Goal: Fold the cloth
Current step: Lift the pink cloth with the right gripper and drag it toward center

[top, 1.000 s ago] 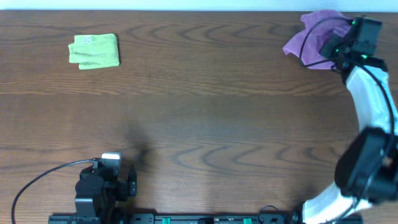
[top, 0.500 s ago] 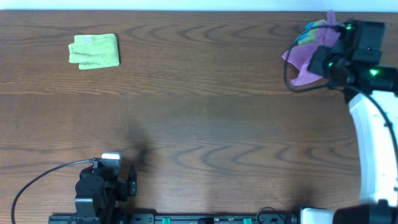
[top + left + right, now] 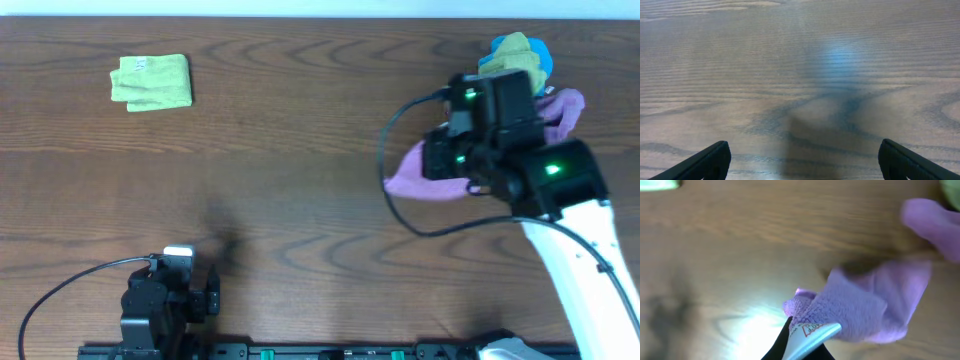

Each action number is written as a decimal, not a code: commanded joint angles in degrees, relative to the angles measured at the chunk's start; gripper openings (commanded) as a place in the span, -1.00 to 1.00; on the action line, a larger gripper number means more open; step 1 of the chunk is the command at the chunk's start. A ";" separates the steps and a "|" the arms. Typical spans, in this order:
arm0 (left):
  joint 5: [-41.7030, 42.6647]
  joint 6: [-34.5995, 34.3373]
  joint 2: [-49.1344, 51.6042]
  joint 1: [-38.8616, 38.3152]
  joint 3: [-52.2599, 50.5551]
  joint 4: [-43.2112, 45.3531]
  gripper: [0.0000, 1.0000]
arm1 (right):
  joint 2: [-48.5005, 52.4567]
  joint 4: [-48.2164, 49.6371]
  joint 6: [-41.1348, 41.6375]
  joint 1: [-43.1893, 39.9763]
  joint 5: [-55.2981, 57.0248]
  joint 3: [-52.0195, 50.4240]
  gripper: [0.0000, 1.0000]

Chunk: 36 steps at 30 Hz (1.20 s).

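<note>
Barely started — no fold yet, only the cloth (image 3: pixel 412 180) bunched, pinched at its tagged edge in the closed right gripper (image 3: pixel 802 336) over the right middle of the table (image 3: pixel 300 150); left gripper (image 3: pixel 800 160) parked wide open, empty — spreading flat and folding all left to do.

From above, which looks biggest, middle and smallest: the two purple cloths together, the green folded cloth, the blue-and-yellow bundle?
1. Two soft purple microfibre cloths, one held by the right gripper, one partly hidden by the right arm.
2. Lime-green folded cloth.
3. Blue-and-yellow fabric bundle, partly hidden, so maybe tied with the green.
</note>
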 commanded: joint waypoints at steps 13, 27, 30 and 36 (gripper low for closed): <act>-0.17 1.86 -0.33 -0.17 -0.74 -2.99 0.90 | 15.78 16.17 -1.44 10.58 0.28 0.66 -0.97; -0.17 1.86 -0.33 -0.17 -0.74 -2.99 0.91 | 42.82 59.67 -12.70 10.75 30.62 10.47 -0.07; -0.17 1.86 -0.33 -0.17 -0.74 -2.99 0.91 | 44.11 59.32 -12.72 11.17 35.69 13.42 0.79; -0.17 1.86 -0.33 -0.20 -0.74 -2.99 0.91 | 41.07 50.34 -12.63 11.21 40.98 18.38 0.99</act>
